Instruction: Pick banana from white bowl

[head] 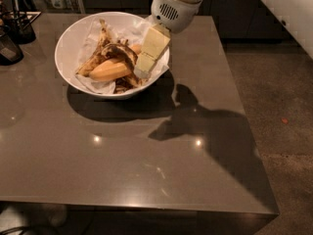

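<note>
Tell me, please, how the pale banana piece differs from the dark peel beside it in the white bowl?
The banana is smooth and pale orange-yellow; the peel is blotched brown-black. The banana is one plump piece lying nearly level; the peel is thin ragged strips, one rising toward the far wall. Both lie on the crinkled paper in the white bowl, with the gripper reaching in over its right rim.

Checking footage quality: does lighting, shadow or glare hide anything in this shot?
Camera view: dim but legible; the gripper, at the right rim of the bowl, throws a hard shadow onto the table right of it; two small glare spots there; the banana is plainly lit.
</note>
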Action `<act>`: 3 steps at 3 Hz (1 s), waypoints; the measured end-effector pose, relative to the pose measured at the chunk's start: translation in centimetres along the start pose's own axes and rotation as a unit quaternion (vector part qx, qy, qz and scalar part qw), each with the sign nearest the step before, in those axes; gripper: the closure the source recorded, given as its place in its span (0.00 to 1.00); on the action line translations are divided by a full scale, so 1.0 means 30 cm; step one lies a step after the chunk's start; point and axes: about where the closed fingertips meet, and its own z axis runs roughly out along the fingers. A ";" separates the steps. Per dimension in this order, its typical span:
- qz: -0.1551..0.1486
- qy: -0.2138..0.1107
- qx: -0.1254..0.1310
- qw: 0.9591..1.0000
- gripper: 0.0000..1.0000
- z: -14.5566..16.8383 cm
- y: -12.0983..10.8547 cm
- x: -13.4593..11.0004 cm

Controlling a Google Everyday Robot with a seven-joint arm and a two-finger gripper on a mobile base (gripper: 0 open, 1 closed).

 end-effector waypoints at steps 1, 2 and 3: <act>0.000 -0.002 -0.029 1.000 0.00 0.034 0.010 -0.032; 0.003 -0.002 -0.049 0.999 0.00 0.063 0.004 -0.055; 0.004 0.001 -0.056 0.998 0.00 0.078 -0.001 -0.071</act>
